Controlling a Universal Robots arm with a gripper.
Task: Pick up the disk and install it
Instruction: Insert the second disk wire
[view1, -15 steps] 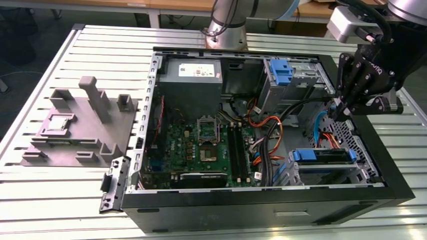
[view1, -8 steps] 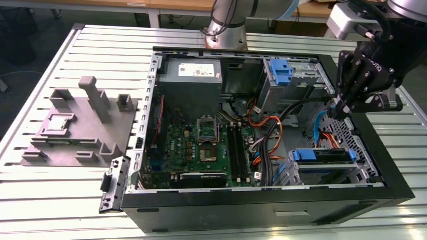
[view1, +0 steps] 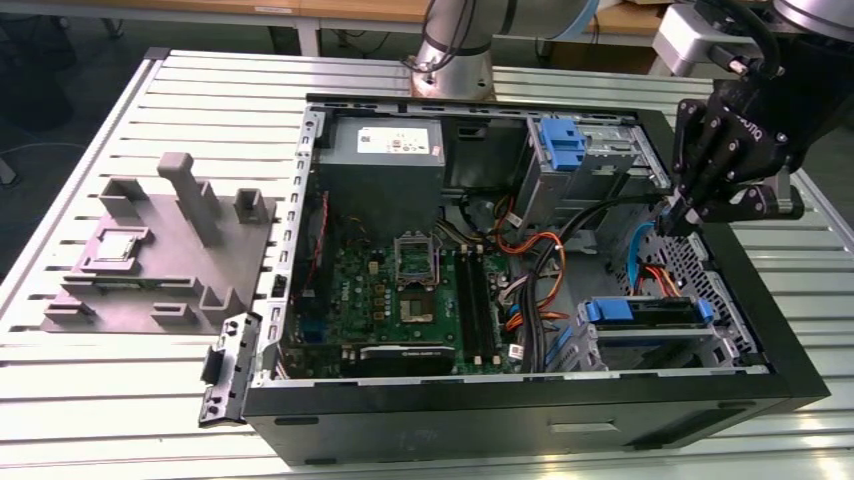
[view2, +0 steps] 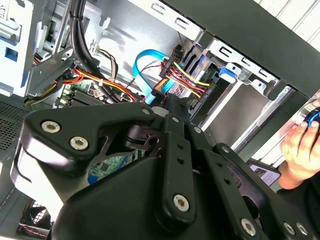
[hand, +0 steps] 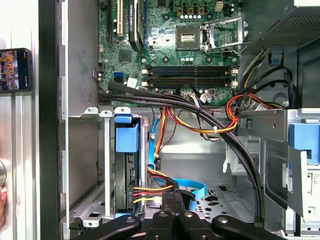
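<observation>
The disk (view1: 646, 312) sits in the computer case's (view1: 781, 340) drive bay.

We see the arm reaching in from the upper part of the exterior view's right, its black hand (view1: 681, 215) pointing downward. In the second wrist view the hand's (view2: 165, 107) black linkages and silver bolts are close to the camera. In the first wrist view the linkages converge toward the hand's (hand: 172, 200) narrow tip, fingers drawn together.
</observation>
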